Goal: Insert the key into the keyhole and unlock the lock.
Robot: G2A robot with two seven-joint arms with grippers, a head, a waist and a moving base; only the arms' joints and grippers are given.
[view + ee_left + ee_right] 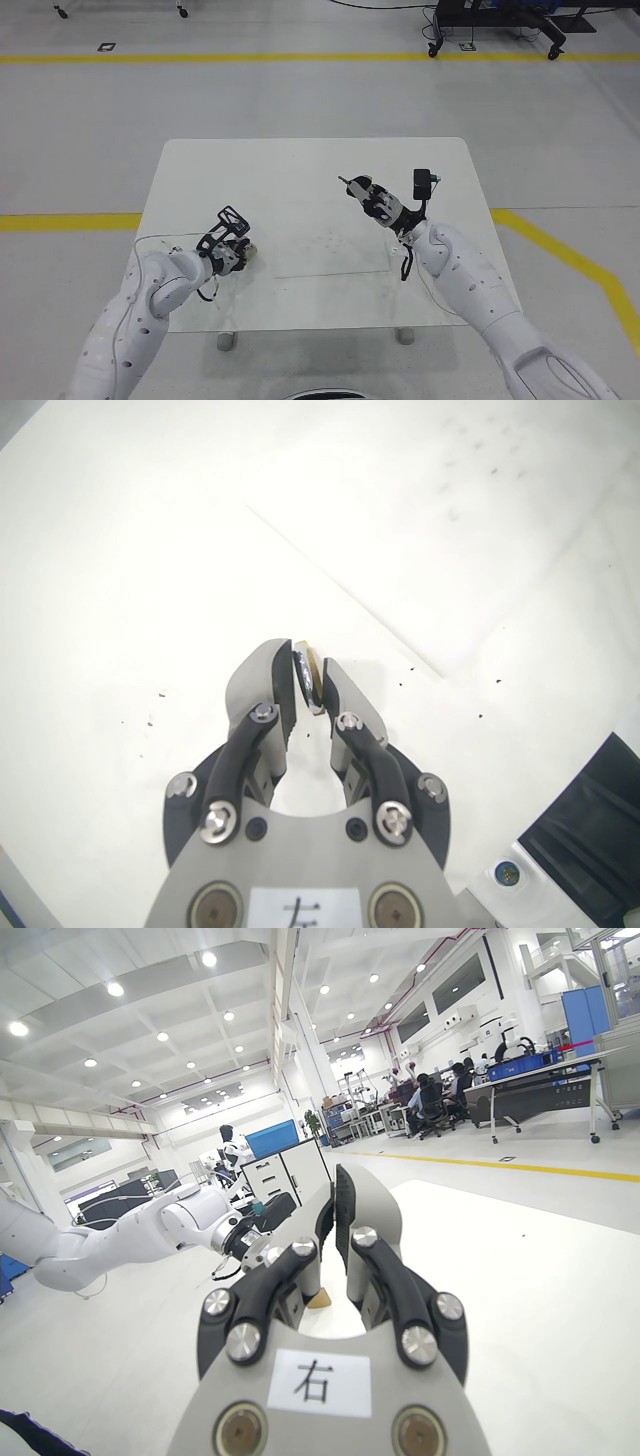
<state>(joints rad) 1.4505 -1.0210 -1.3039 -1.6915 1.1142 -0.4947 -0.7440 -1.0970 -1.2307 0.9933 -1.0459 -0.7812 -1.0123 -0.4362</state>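
Left wrist view: left gripper (306,652) is closing on a small brass-and-chrome lock (307,680), edge-on over the white table (150,550). Right wrist view: right gripper (339,1183) is raised, well apart, with its pads pressed together. Whether anything is pinched between them cannot be told.

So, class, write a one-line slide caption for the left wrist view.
Left gripper closing on the brass lock, white table beyond.

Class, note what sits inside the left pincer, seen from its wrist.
A brass-and-silver lock, edge-on, loose between the left pincer's closing pads. The pads cover its faces, so no keyhole can be seen.
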